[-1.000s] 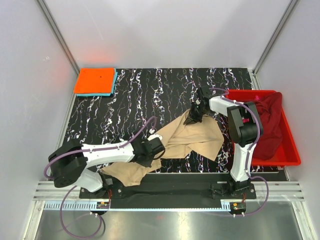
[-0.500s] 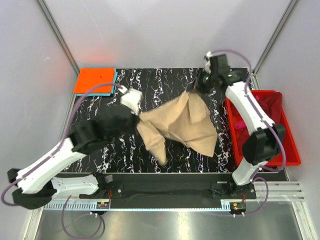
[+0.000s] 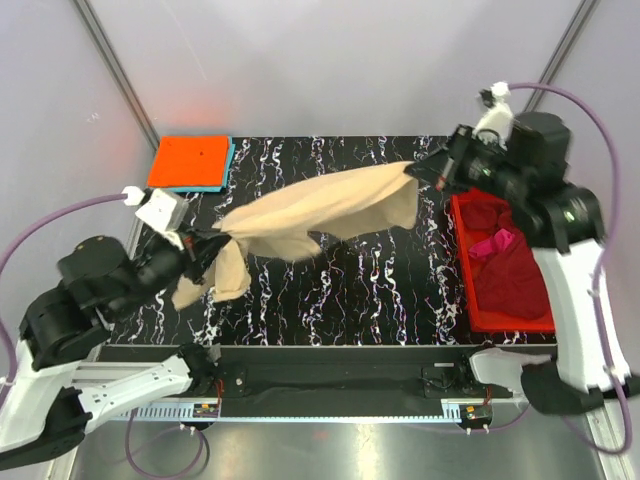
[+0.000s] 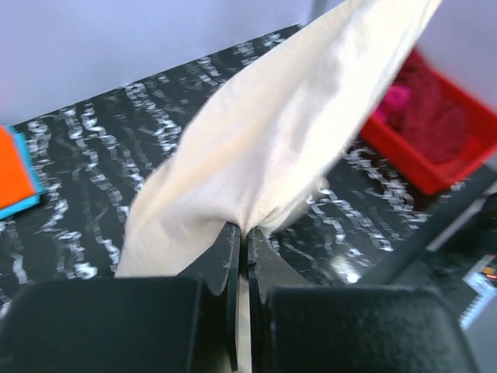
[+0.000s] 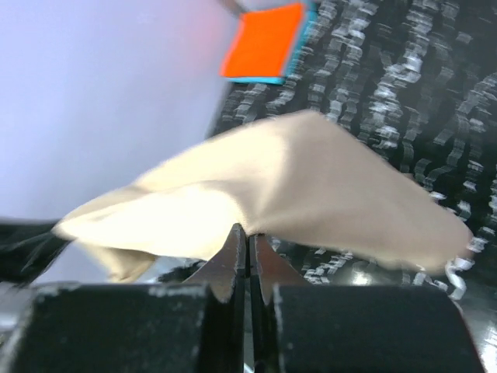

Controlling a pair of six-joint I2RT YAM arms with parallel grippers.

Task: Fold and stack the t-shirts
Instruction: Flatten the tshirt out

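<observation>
Jaws on both arms are pinching shut, with nothing but cloth between them. Left gripper point(image 3: 203, 250) is biting one end of the tan t-shirt point(image 3: 320, 205) and the right gripper point(image 3: 425, 172) is clamping the opposite end. The shirt is hanging in mid-air as a long, twisted band, running from one set of jaws straight across to the other. Just under the left jaws a loose fold is drooping toward the black marbled table point(image 3: 380, 290).

Through the left wrist camera, the tan cloth is fanning up and away from the closed tips. Off to the right of those jaws the red bin point(image 4: 419, 167) is showing, with a maroon t-shirt point(image 4: 435, 116) and a pink t-shirt point(image 4: 392, 99) bunched inside.

Over on the right wrist camera, the picture is blurring, but the cloth is spreading out to both sides just ahead of the tips. Far beyond them, the orange t-shirt point(image 5: 268, 35) is lying flat on the light blue t-shirt point(image 5: 272, 78) at the table's corner.

From overhead, the bin is sitting below the right jaws, and the folded pair is lying just beyond the left jaws.
</observation>
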